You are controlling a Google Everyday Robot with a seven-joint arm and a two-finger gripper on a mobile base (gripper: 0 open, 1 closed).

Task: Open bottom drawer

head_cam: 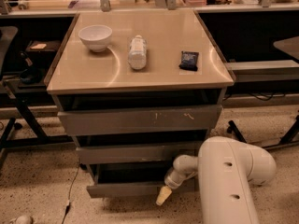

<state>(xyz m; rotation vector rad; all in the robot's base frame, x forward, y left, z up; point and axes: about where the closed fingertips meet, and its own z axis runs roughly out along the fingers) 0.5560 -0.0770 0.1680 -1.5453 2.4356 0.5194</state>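
Note:
The bottom drawer (126, 189) is the lowest grey metal front of the cabinet, plain and handleless. It stands pulled out a little, with a dark gap above it. My gripper (163, 197) has a pale yellowish tip and sits at the right part of that front's lower edge. The thick white arm (229, 181) reaches in from the lower right and hides the drawer's right end. The middle front (131, 153) and the wide scratched top front (140, 119) are above it.
On the beige cabinet top (163, 76) are a white bowl (95, 36), a lying white bottle (137, 52) and a dark packet (188, 60). Black frame legs (23, 115) stand left, a chair base (236, 129) right, and a cable (71, 190) lies on the speckled floor.

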